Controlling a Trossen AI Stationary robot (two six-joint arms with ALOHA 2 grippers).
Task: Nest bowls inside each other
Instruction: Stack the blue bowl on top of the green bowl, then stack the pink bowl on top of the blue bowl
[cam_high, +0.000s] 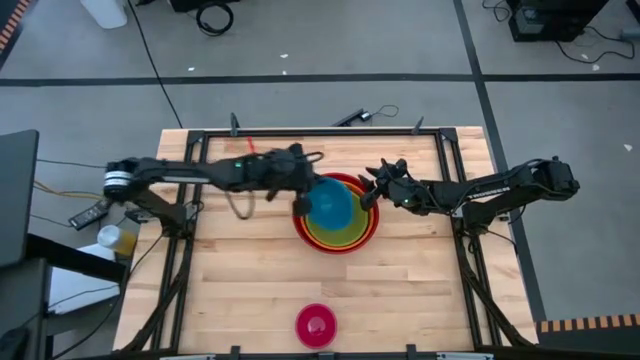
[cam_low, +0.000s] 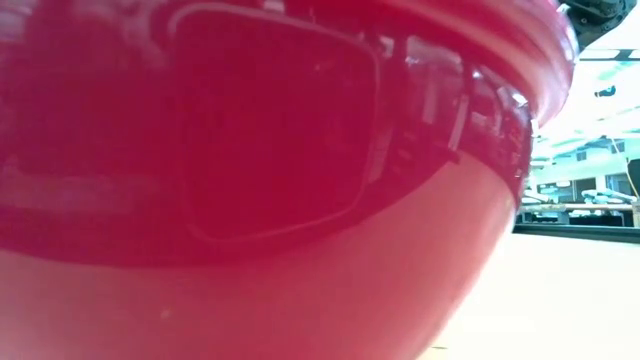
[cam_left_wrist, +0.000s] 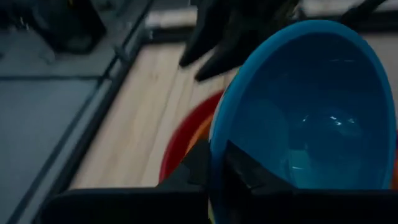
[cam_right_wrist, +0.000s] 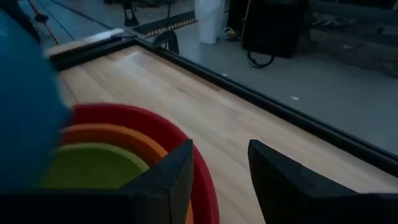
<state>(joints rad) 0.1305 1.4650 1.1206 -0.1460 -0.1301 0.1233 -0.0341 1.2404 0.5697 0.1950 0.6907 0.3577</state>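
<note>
Bowls sit stacked near the middle of the pale, planked wooden tabletop (cam_high: 250, 270): the glossy red bowl (cam_high: 372, 228) outermost, the orange bowl (cam_high: 366, 232) inside it, the olive green bowl (cam_high: 350, 236) inside that, all round, smooth plastic. Above the stack, tipped on edge, the blue bowl (cam_high: 330, 205) hangs in the left claw (cam_high: 300, 205), whose dark fingers are clenched over its thin rim on the side away from the right arm; the wrist view shows one finger inside the shiny blue wall and one outside. The right claw (cam_high: 372, 192) hovers just beside the red bowl's rim on the opposite side, its two wedge-shaped fingers spread apart and grasping nothing. The small magenta-pink bowl (cam_high: 316, 324) stands alone, well apart from the stack, at the tabletop's near edge. A black metal frame (cam_high: 320, 132) borders the tabletop.
</note>
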